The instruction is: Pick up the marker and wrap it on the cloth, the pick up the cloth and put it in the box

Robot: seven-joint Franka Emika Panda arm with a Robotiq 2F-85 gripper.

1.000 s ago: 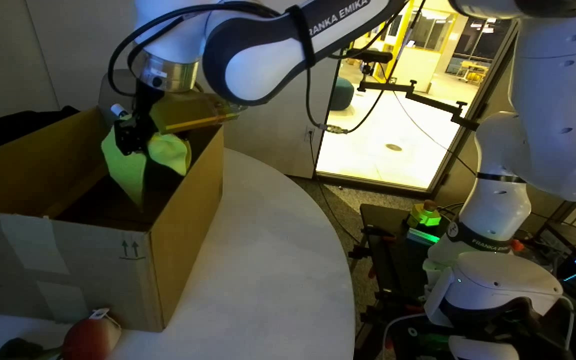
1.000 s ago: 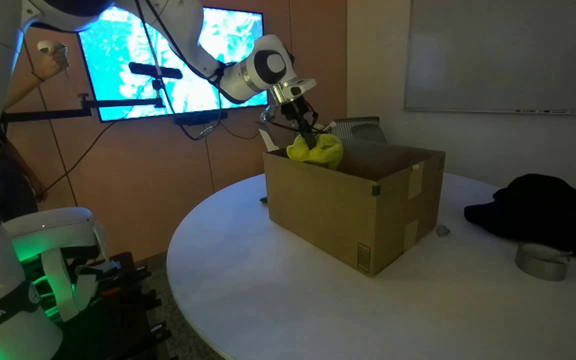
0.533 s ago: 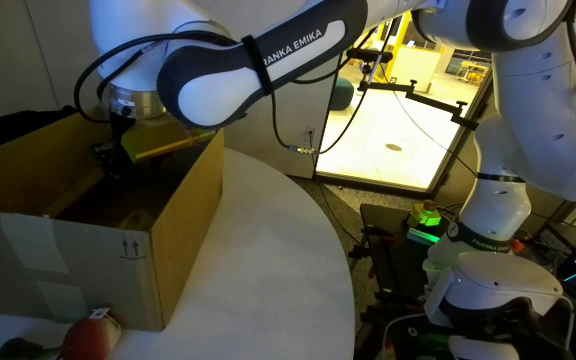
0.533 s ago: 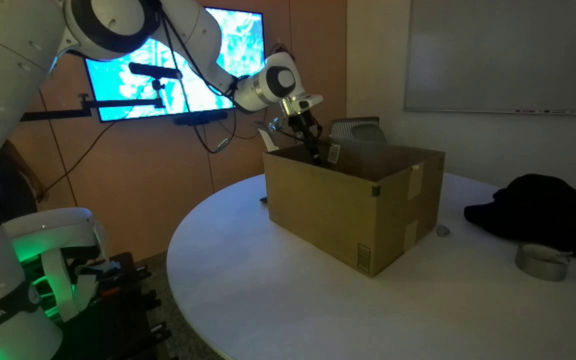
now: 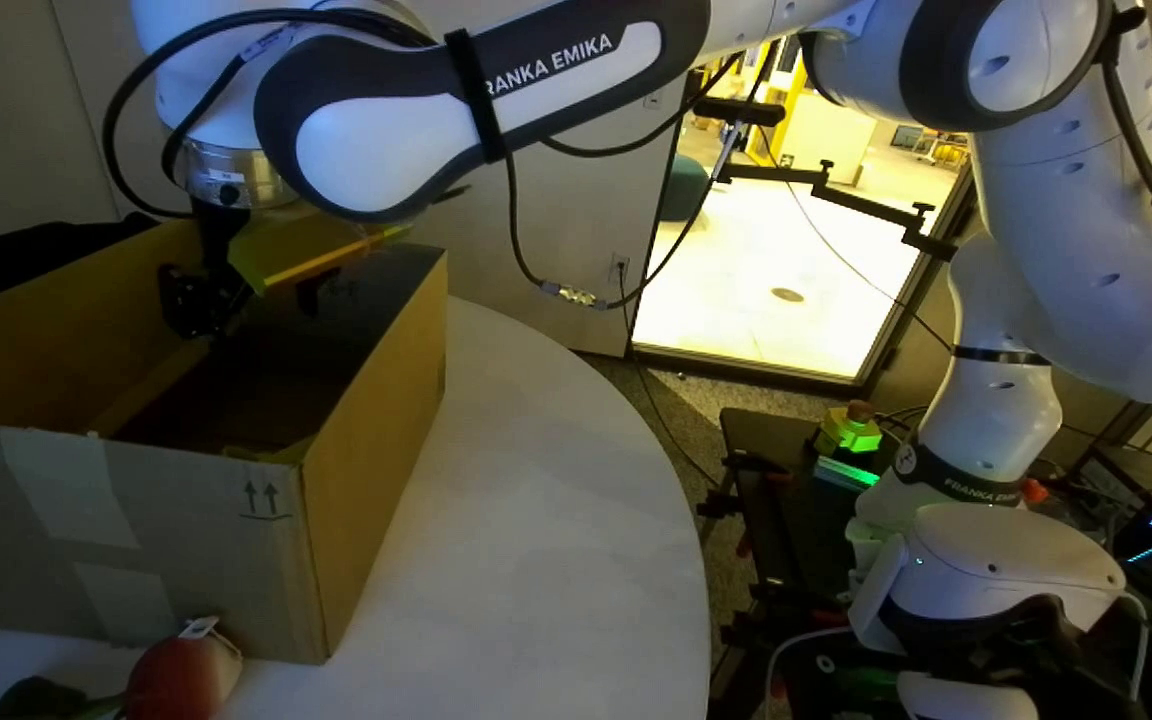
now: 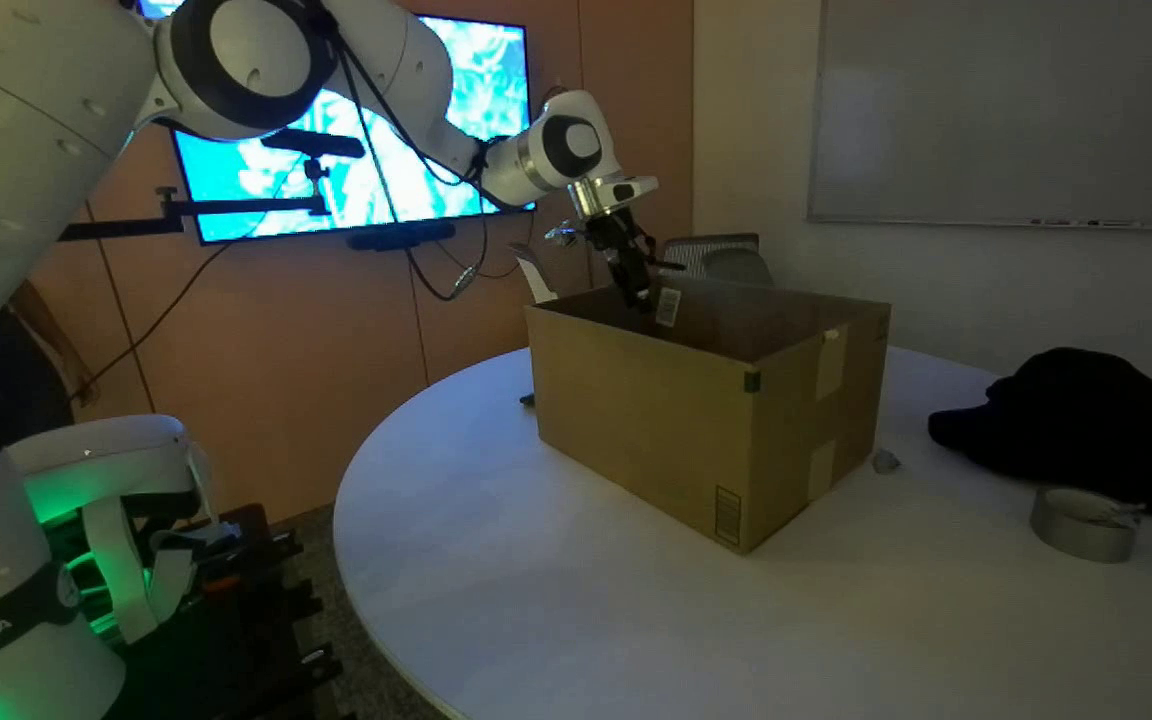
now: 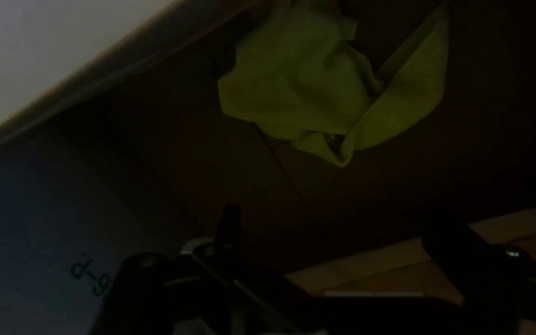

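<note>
The yellow-green cloth (image 7: 296, 88) lies crumpled on the dark floor of the box, at the top of the wrist view. Brown cardboard walls of the box (image 5: 376, 400) (image 6: 646, 410) stand on the table in both exterior views. My gripper (image 7: 333, 218) is open, its dark fingers (image 7: 229, 225) wide apart and nothing between them. In an exterior view, the gripper (image 6: 642, 298) reaches just inside the box's rim, apart from the cloth. The marker is hidden; none of it shows now.
The round white table (image 5: 536, 520) carries the box. A red, round object (image 5: 181, 675) sits at the box's near side. A tape roll (image 6: 1084, 524) and black fabric (image 6: 1086, 430) lie across the table. A chair (image 6: 726, 258) stands behind.
A second ago my gripper held the cloth over the box, a white stick end poking out. It has let go, and the cloth has dropped inside. The arm went lower, then rose slightly.
</note>
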